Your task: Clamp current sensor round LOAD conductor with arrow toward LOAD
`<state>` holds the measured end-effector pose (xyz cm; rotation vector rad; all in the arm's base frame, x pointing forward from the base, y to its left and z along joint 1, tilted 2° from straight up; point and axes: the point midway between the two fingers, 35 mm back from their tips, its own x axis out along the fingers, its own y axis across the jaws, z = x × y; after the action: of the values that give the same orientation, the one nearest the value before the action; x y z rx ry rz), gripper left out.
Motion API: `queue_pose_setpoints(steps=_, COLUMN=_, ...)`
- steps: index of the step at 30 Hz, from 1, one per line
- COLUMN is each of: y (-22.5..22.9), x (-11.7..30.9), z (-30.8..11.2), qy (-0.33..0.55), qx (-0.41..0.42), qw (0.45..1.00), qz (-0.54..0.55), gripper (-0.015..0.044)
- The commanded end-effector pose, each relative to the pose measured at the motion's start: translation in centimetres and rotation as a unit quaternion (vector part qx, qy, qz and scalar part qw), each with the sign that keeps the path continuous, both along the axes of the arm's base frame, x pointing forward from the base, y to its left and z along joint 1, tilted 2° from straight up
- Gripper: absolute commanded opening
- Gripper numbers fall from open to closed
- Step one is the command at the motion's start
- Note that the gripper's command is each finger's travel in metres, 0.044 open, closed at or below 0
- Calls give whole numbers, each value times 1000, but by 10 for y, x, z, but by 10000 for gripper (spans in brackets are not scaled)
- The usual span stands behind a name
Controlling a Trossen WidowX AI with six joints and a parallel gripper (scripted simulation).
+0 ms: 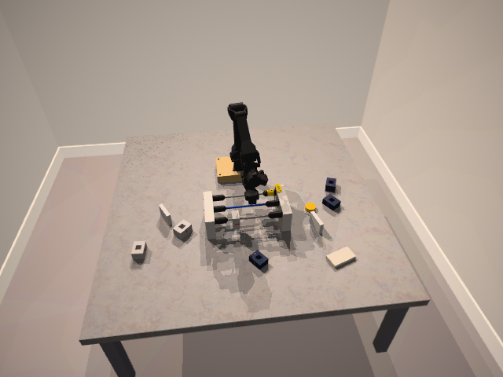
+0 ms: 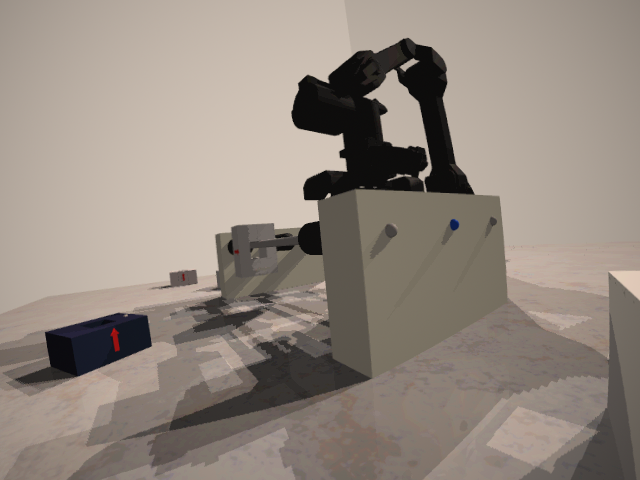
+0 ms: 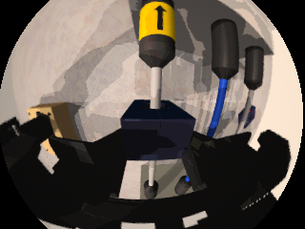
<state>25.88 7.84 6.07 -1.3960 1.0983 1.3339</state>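
The dark blue sensor (image 3: 157,138) sits round the rear grey conductor (image 3: 155,83) (image 1: 235,196); its two halves look together in the wrist view. My gripper (image 1: 251,197) has a finger on each side and is shut on the sensor. A yellow sleeve (image 3: 157,19) (image 1: 269,192) with a black arrow is on this conductor, beyond the sensor; a yellow tag (image 1: 278,188) stands on the support there, its lettering too small to read. The sensor's own arrow is not visible, nor can I tell whether the latch is engaged. The top and exterior views hide the sensor behind the fingers and support.
Two pale supports (image 1: 208,210) (image 2: 429,279) carry the conductors. The blue conductor (image 1: 245,206) (image 3: 218,107) is close beside my gripper. A grey sensor (image 1: 235,219) (image 2: 253,250) hangs on the front conductor. A dark blue sensor (image 1: 258,259) (image 2: 98,343) lies in front; a tan box (image 1: 228,170) is behind.
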Motion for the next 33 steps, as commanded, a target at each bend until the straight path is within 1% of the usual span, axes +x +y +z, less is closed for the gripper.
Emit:
queue_pose_setpoints(steps=1, y=0, x=0, z=0, qy=0, qx=0, qw=1000, qz=0, gripper=109)
queue_pose_setpoints(steps=9, y=0, x=0, z=0, qy=0, qx=0, qw=1000, qz=0, gripper=55)
queue_pose_setpoints(steps=11, y=0, x=0, z=1, qy=0, qx=0, qw=1000, qz=0, gripper=3)
queue_pose_setpoints(steps=33, y=0, x=0, z=1, qy=0, qx=0, qw=1000, qz=0, gripper=0)
